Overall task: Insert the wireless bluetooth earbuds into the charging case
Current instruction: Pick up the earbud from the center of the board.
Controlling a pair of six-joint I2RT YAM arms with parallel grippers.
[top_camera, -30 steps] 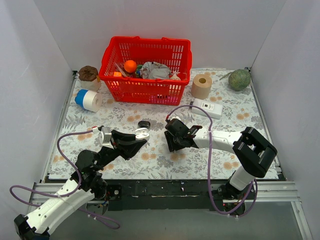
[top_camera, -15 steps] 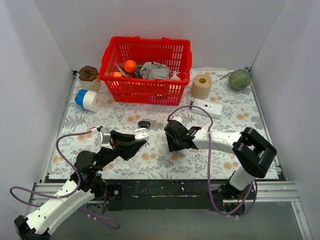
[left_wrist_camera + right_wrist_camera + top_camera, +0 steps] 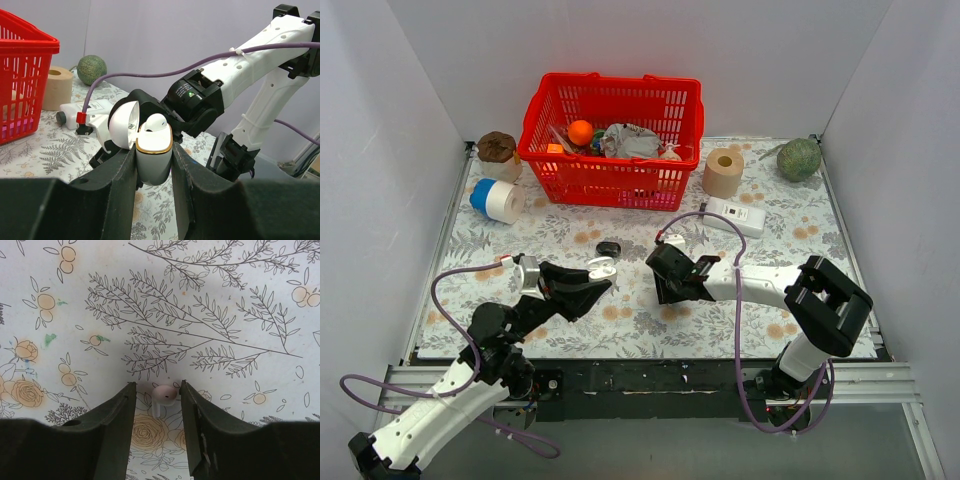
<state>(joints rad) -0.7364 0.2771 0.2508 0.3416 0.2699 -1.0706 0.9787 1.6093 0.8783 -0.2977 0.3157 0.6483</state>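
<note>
- The left hand [image 3: 600, 276] is clamped narrow on the case [image 3: 152, 167], one finger on each flank, and holds it off the desk [image 3: 790, 220].
- The case is white and glossy with a thin gold rim. It stands upright with its long axis 12 to 6 and its mouth toward 12 in the left wrist view.
- The lid [image 3: 122, 125] is open, swung back toward 10 o'clock.
- One white bud [image 3: 156, 121] sits in the case mouth. Its rounded head pokes above the rim and its stem is hidden inside.
- The right hand [image 3: 665, 288] is at 3 o'clock of the case in the top view, near it but apart, with its fingers pointing down at the desk.
- The right hand's fingers stand half apart around a second bud [image 3: 164, 394], which lies flat on the desk. A gap shows on its 9 o'clock side, and I cannot tell if the other finger touches it.
- This bud is pale white. In the right wrist view its round head is toward 12 and its short stem toward 7.
- A black oval thing [image 3: 609, 247] lies on the desk at 12 o'clock of the case.
</note>
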